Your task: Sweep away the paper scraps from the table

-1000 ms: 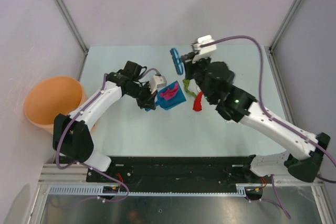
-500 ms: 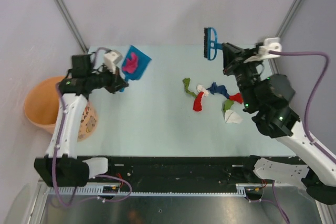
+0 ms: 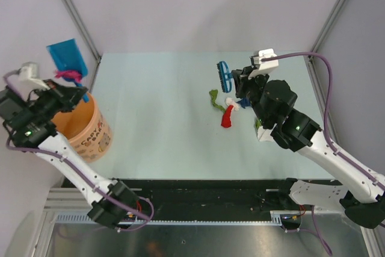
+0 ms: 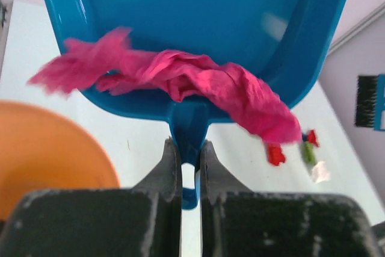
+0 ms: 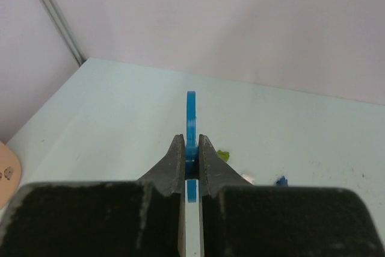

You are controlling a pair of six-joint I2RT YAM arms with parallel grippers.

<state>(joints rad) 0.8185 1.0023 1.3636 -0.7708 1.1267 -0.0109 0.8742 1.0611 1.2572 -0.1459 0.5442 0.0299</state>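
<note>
Since half a second ago the pink scrap (image 4: 180, 82) has ridden the dustpan (image 3: 66, 57) off the left edge of the table (image 3: 162, 118) - the left arm has swung out and lifted the pan up near the orange bucket (image 3: 81, 126), which stands just off that edge. In the left wrist view the scrap lies across the back of the pan by the handle, with both ends drooping over the pan's edge.

The remaining paper scraps sit together on the right half of the table: an olive-green one (image 3: 213, 97), a red one (image 3: 227, 117) just nearer, a white one (image 3: 231, 101) between them, and a dark blue one (image 5: 281, 180) partly hidden by the right arm. Another white wad (image 3: 263, 135) lies beside that arm.

The left pincer (image 4: 187, 148) is clamped on the dustpan's handle. The right pincer (image 5: 191, 148) is closed on the handle of the blue hand brush (image 3: 224, 76), which has come in from the far right corner - it hangs just beyond the olive-green scrap.
</note>
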